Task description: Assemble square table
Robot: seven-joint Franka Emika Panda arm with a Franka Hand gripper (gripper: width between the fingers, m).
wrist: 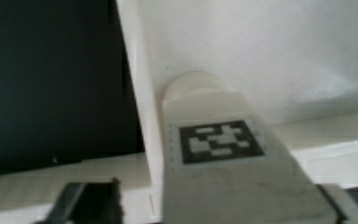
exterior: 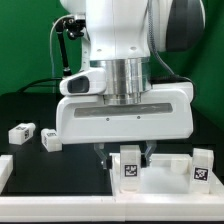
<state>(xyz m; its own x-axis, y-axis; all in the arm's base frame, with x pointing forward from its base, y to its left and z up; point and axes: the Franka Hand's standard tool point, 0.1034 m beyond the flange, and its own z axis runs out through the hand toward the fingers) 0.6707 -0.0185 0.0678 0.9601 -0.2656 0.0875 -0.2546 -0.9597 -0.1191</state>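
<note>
We see both views brightly, evenly lit, grainy, with soft shadows, and the leg (wrist: 220, 150) blurred in the wrist view.

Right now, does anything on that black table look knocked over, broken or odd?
Nothing looks broken or spilled. A short white tagged leg and a second leg lie loose on the black table, apart from the white square plastic slab; likely just parts waiting.

Green backdrop (exterior: 22, 42), perhaps cloth, behind black tabletop (exterior: 62, 176).
</note>
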